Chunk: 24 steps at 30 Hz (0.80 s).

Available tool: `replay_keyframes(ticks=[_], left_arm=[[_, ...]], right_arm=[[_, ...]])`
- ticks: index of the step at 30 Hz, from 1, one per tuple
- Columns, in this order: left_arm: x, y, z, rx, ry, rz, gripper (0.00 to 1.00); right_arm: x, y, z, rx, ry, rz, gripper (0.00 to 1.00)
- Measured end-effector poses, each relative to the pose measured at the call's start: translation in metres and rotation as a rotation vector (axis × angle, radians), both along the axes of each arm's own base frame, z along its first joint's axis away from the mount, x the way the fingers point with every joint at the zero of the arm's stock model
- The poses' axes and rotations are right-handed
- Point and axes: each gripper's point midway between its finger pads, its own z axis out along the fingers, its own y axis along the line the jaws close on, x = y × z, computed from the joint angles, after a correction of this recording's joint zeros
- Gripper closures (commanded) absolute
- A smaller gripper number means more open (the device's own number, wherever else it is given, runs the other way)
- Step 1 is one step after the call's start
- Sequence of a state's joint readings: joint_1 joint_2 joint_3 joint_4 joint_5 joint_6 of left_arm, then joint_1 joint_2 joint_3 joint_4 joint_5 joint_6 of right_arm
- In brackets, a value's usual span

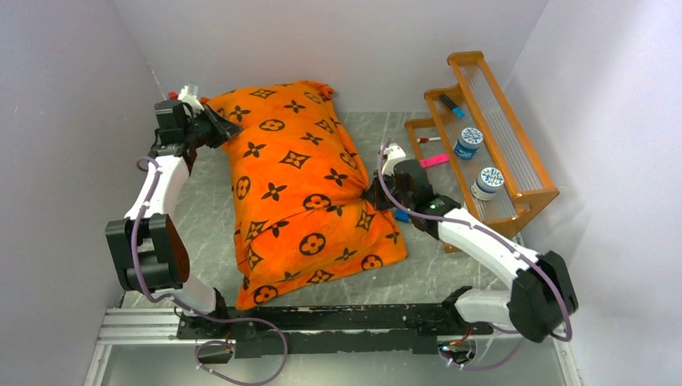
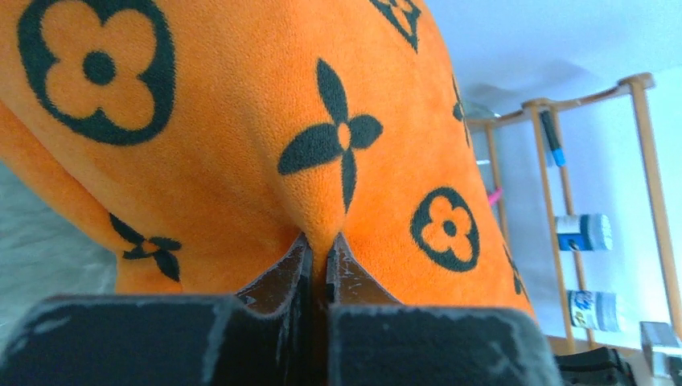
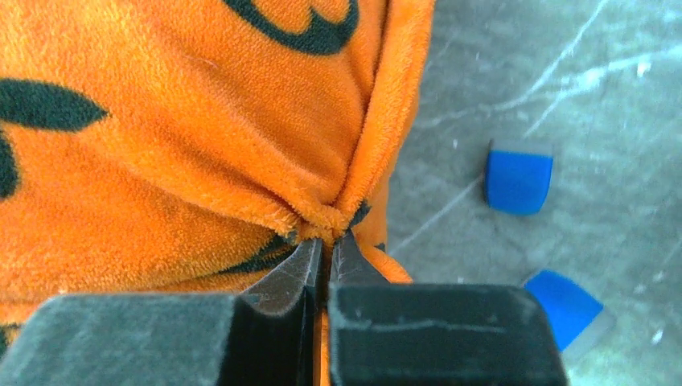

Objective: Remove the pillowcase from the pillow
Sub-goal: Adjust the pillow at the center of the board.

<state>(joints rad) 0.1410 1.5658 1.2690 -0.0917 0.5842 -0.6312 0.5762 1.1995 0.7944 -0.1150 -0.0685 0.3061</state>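
Observation:
The orange pillowcase (image 1: 297, 185) with dark flower motifs lies plump across the middle of the table, and the pillow is hidden inside it. My left gripper (image 1: 219, 127) is at its far left corner, shut on a pinch of the orange fabric (image 2: 322, 177); the left wrist view shows the fold squeezed between the fingertips of that gripper (image 2: 319, 245). My right gripper (image 1: 371, 195) sits at the case's right edge, halfway down. In the right wrist view that gripper (image 3: 327, 241) is shut on a gathered bunch of the pillowcase (image 3: 201, 161).
An orange wooden rack (image 1: 515, 153) stands at the right wall, holding two white-and-blue jars (image 1: 469, 142) and markers. A pink item (image 1: 434, 161) lies at its foot. Two blue pieces (image 3: 519, 177) lie on the grey marble table (image 3: 563, 96) beside my right gripper.

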Motion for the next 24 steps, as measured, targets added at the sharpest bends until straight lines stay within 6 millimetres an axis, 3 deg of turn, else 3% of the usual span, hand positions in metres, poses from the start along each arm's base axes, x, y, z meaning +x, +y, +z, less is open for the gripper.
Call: replay_keyframes(ticks=[7,11,15,19,24], left_arm=[[-0.010,0.039,0.007,0.126,0.006,0.102,0.95],[-0.009,0.050,0.016,0.172,-0.019,0.109,0.95],[-0.010,0.062,0.013,0.213,-0.026,0.114,0.94],[-0.010,0.063,0.006,0.238,-0.030,0.089,0.81],[-0.009,0.063,-0.002,0.267,-0.029,0.057,0.50]], right_arm=[[0.050,0.028,0.003,-0.032,-0.060,0.024,1.00],[0.073,0.040,-0.002,-0.039,-0.087,0.031,1.00],[0.094,0.051,-0.007,-0.053,-0.107,0.042,1.00],[0.107,0.057,-0.011,-0.070,-0.119,0.049,1.00],[0.109,0.056,-0.012,-0.079,-0.127,0.054,0.71]])
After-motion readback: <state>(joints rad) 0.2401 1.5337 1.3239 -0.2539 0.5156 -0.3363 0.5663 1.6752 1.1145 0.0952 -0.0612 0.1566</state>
